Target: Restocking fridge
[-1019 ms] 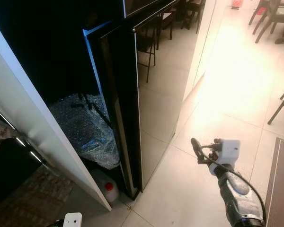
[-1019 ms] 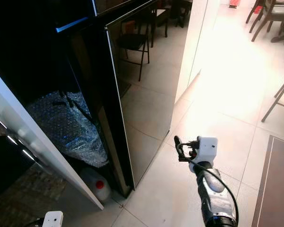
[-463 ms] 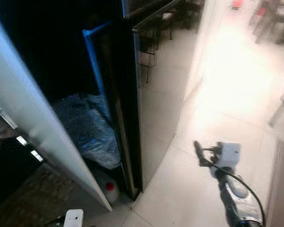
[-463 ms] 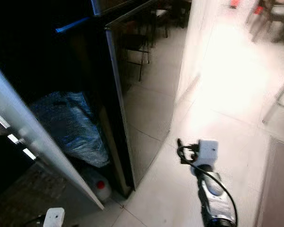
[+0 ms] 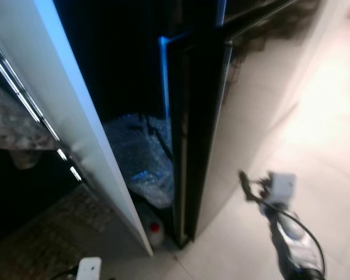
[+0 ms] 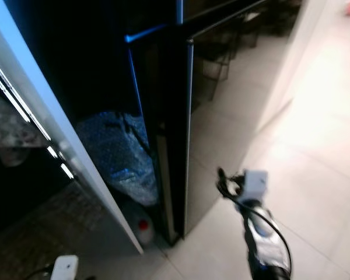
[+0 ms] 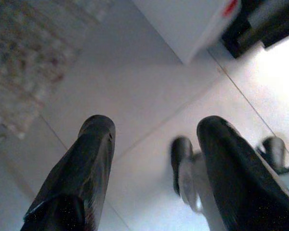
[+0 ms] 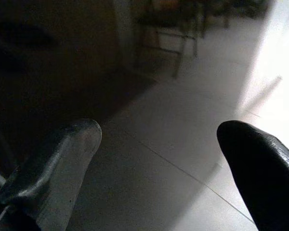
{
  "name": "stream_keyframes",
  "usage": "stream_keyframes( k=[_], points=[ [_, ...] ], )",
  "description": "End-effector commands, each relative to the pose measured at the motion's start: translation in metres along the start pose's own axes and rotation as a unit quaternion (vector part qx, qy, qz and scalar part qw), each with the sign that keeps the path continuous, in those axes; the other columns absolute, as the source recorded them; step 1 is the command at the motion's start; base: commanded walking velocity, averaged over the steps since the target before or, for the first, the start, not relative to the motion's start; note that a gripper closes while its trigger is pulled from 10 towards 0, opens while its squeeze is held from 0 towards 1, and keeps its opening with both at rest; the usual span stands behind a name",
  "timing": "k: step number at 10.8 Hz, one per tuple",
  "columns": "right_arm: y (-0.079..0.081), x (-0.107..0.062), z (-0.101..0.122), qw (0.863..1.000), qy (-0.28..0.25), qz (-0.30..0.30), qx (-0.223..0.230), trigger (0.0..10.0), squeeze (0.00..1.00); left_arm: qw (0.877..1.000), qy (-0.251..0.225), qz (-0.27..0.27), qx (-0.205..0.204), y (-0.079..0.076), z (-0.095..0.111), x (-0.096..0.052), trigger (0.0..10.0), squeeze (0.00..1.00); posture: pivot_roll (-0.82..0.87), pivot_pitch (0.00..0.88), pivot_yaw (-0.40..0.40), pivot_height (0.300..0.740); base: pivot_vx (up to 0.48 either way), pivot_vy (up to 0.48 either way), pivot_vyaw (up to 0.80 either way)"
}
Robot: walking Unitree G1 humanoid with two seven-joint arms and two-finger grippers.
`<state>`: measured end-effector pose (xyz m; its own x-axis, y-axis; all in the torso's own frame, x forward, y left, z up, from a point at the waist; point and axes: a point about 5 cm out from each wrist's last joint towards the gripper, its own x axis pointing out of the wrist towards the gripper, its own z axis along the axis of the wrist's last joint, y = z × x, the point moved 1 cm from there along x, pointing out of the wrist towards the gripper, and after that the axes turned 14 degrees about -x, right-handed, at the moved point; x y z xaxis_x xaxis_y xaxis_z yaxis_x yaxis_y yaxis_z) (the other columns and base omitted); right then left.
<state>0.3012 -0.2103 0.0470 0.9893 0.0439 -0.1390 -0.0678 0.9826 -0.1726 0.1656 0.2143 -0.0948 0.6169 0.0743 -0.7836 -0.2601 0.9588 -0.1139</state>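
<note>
The tall glossy black fridge (image 5: 201, 116) stands ahead and to the left of the right gripper (image 5: 245, 179), a crumpled bubble-wrap bundle (image 5: 141, 156) and a white red-capped jug (image 5: 154, 232) wedged in the dark gap beside it, apparently stored there. The gripper is raised over pale floor tiles (image 5: 315, 169), jaws spread wide, holding nothing. The left gripper (image 7: 154, 144) hangs low, jaws parted and empty.

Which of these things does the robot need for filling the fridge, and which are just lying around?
Part of the job:
- black fridge door, shut
- white door, swung open
- right gripper, open, held over the floor
- left gripper, open, low near the floor

Just lying about:
- bubble-wrap bundle
- red-capped jug
- patterned rug
</note>
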Motion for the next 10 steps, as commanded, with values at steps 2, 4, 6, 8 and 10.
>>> stream_keyframes(
  k=[2, 4, 6, 8, 10],
  points=[
    [-0.008, -0.003, -0.005, 1.000, 0.007, -0.009, -0.007, 10.0, 0.00, 1.000, 0.004, 0.002, -0.003, -0.002, -0.002, 0.000, 10.0, 0.00, -0.09, 0.000, 0.057, 0.740, 0.000, 0.000, 0.51],
    [-0.010, -0.003, -0.005, 1.000, 0.004, -0.010, -0.006, 10.0, 0.00, 1.000, 0.003, 0.002, -0.003, -0.002, -0.002, 0.000, 10.0, 0.00, -0.09, 0.000, 0.058, 0.740, 0.000, 0.000, 0.53],
    [-0.011, -0.004, -0.006, 1.000, 0.008, -0.012, -0.003, 10.0, 0.00, 1.000, 0.003, 0.002, -0.003, -0.002, -0.002, 0.000, 10.0, 0.00, -0.09, 0.000, 0.058, 0.740, 0.000, 0.000, 0.00],
    [-0.020, -0.012, -0.013, 0.999, 0.018, -0.027, 0.000, 10.0, 0.00, 1.000, 0.008, 0.005, -0.004, 0.001, -0.006, -0.002, 10.0, 0.00, -0.09, 0.011, 0.057, 0.740, 0.000, 0.000, 0.00],
    [-0.031, -0.020, -0.020, 0.999, 0.027, -0.031, -0.009, 10.0, 0.00, 1.000, 0.013, 0.006, -0.006, 0.003, -0.010, -0.003, 10.0, 0.00, -0.09, 0.014, 0.056, 0.740, 0.000, 0.000, 0.00]
  ],
)
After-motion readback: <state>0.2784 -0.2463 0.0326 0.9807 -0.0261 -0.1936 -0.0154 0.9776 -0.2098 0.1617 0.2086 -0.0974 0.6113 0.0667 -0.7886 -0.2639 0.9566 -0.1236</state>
